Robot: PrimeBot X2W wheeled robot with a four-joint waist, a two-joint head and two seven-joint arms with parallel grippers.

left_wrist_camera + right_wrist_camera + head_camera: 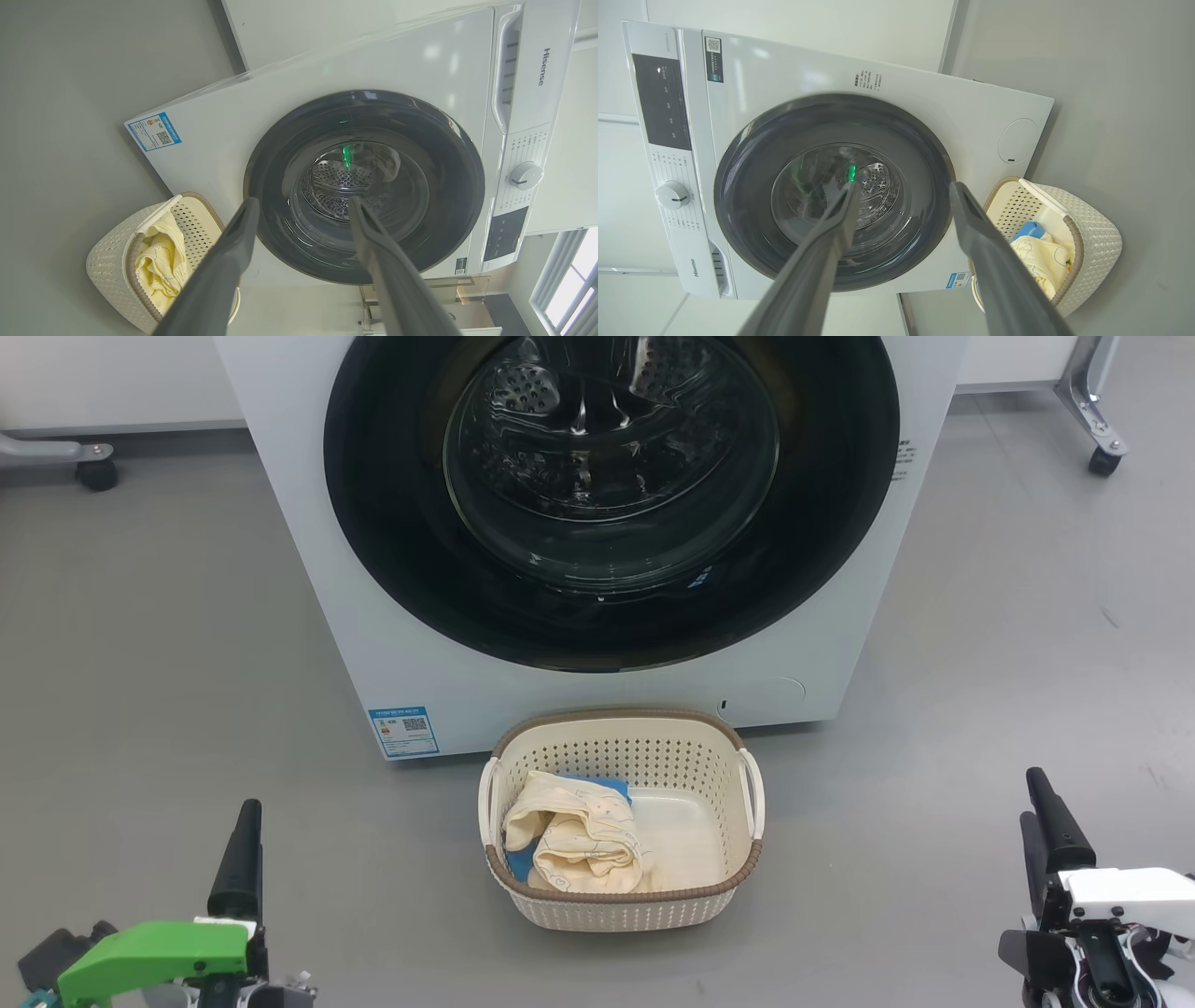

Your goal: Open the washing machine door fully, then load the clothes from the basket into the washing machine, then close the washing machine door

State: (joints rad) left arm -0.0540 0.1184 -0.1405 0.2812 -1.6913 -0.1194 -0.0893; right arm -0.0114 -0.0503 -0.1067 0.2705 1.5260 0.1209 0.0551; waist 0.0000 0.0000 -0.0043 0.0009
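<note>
Holding left fingers and right fingers spread wide, empty, ready to pull. Facing shut washing machine door beyond the tips; basket with clothes parked between both pairs, just under the door, likely for short loading reaches.

Left gripper: two long dark grey fingers, smooth, tapering to blunt tips; bright green housing at the base. Right gripper: same dark fingers; white housing, black fittings, thin cables beneath.
</note>
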